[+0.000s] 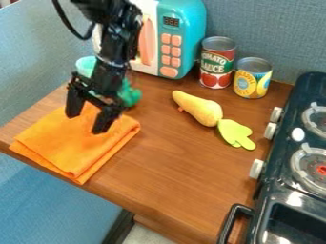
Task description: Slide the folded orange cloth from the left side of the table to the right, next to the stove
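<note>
The black gripper (86, 122) hangs from the upper left over the folded orange cloth (76, 147), its two fingers spread apart with nothing between them. Whether the fingertips touch the cloth, I cannot tell. Just behind the gripper, a green object (131, 94) and a pale teal bowl-like item (85, 64) are partly hidden by the arm. A yellow plush carrot-shaped toy (202, 109) with light green leaves (235, 133) lies to the right, mid-table.
A teal toy microwave (181, 24) stands at the back, beside a tomato sauce can (217, 62) and a yellow can (252, 78). The dark toy stove (280, 190) with knobs and a handle borders the right. The wooden tabletop's (178, 171) front edge runs diagonally.
</note>
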{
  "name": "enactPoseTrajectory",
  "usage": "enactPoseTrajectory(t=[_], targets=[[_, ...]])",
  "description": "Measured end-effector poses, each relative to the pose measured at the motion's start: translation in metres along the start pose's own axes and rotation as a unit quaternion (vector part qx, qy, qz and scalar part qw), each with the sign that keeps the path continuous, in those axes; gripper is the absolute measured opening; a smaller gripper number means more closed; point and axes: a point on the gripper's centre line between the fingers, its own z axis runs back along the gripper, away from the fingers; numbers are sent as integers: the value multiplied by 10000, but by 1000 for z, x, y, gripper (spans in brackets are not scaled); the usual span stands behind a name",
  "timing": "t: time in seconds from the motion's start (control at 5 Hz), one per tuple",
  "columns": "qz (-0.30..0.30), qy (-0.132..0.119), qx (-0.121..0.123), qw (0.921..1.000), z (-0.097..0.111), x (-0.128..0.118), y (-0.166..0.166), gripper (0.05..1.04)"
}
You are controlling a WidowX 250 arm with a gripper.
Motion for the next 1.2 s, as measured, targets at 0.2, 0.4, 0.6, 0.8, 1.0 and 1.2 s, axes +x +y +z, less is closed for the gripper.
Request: enactPoseTrajectory(t=[0.2,0.4,0.6,0.8,1.0,1.2], targets=[[79,305,204,9993,-10,-3,4,1001],[127,236,246,9993,-14,-2,5,1001],[-250,-93,-386,9989,-29,0,-3,1001],[-438,-819,-849,9921,-32,1,-7,1001],[-224,-1528,-1019,9827,-30,-1,-19,1001],[-453,-1636,-1316,9767,-18,4,-50,1001]])
